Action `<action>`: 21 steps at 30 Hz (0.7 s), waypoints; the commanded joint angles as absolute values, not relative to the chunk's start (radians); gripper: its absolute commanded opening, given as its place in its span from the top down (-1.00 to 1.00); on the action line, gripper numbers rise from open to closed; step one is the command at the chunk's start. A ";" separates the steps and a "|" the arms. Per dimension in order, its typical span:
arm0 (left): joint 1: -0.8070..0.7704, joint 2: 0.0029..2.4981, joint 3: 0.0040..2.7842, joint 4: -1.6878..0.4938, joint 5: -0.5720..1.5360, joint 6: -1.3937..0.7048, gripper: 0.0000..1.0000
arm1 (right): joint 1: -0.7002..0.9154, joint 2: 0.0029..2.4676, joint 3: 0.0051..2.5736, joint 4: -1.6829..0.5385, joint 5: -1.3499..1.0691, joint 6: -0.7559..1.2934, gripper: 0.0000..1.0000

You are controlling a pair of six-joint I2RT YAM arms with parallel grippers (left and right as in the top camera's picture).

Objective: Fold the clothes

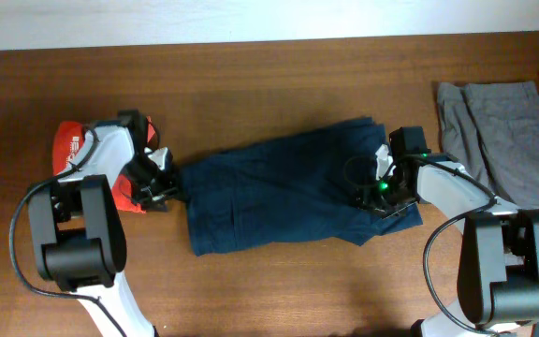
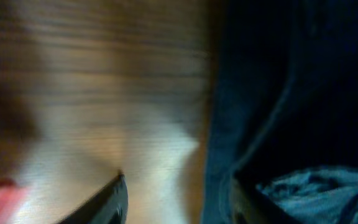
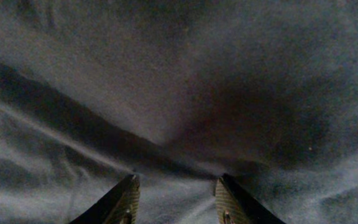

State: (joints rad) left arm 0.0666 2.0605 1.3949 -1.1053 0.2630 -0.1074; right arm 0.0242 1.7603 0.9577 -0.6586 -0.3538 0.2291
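The dark navy shorts [image 1: 288, 192] lie spread across the middle of the table, partly folded. My left gripper [image 1: 169, 183] sits at their left edge. In the left wrist view it [image 2: 179, 202] is open: one finger is over bare wood, the other finger [image 2: 244, 208] is at the navy fabric [image 2: 291, 93]. My right gripper [image 1: 374, 185] rests low on the shorts' right end. Seen from the right wrist, this gripper [image 3: 178, 196] stands open over the cloth [image 3: 179, 74], with fabric lying flat between the fingers. A red T-shirt [image 1: 67, 145] lies under the left arm. Grey shorts [image 1: 513, 131] lie at the far right.
The wooden table [image 1: 279, 290] runs along the front below the shorts. Both arm bases stand at the front corners, left base [image 1: 73, 234] and right base [image 1: 513, 262]. A pale wall edge [image 1: 251, 19] borders the table's back.
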 commanded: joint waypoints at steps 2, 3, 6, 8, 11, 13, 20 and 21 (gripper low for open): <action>0.066 2.036 1.248 -0.982 0.474 -0.143 -0.22 | 0.033 1.792 0.948 -0.666 -0.318 0.213 0.10; 0.066 2.036 1.223 -0.955 0.513 -0.146 -0.24 | 0.033 1.792 0.948 -0.666 -0.318 0.213 0.10; 0.066 2.036 1.179 -0.899 0.580 -0.173 -0.25 | 0.033 1.792 0.948 -0.666 -0.318 0.213 0.09; 0.066 2.036 1.162 -0.870 0.605 -0.176 -0.30 | 0.033 1.792 0.948 -0.666 -0.318 0.213 0.10; 0.065 2.036 1.155 -0.864 0.603 -0.176 -0.33 | 0.033 1.792 0.948 -0.666 -0.318 0.213 0.10; 0.066 2.036 1.154 -0.889 0.601 -0.176 -0.34 | 0.033 1.792 0.948 -0.666 -0.318 0.213 0.10; 0.134 2.036 1.154 -0.971 0.401 -0.175 -0.37 | 0.033 1.792 0.948 -0.677 -0.318 0.213 0.09; 0.154 2.036 1.155 -0.973 0.395 -0.175 -0.37 | 0.033 1.792 0.948 -0.678 -0.318 0.213 0.10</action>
State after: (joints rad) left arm 0.0891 1.9862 1.1931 -0.9691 0.5838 -0.1764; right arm 0.0269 1.7611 0.9585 -0.6621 -0.3531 0.2237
